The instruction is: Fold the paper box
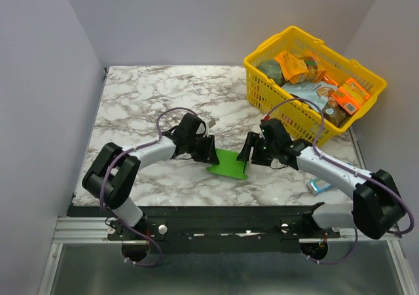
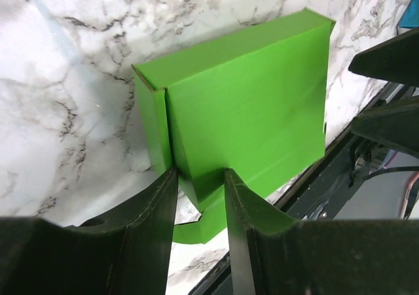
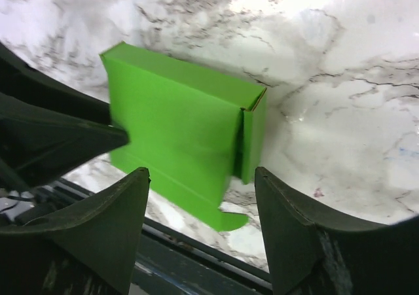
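The top external view looks down from above and behind the arm bases, taking in the whole tabletop. The wrist views sit close, past the left pincer and right pincer — both share the paper box, from opposite sides.

— What colour is your paper box?
— Plain bright green. Your desk is white marble with grey veins.
— And the basket?
— Yellow, with orange packs inside. Your left gripper and right gripper are black.
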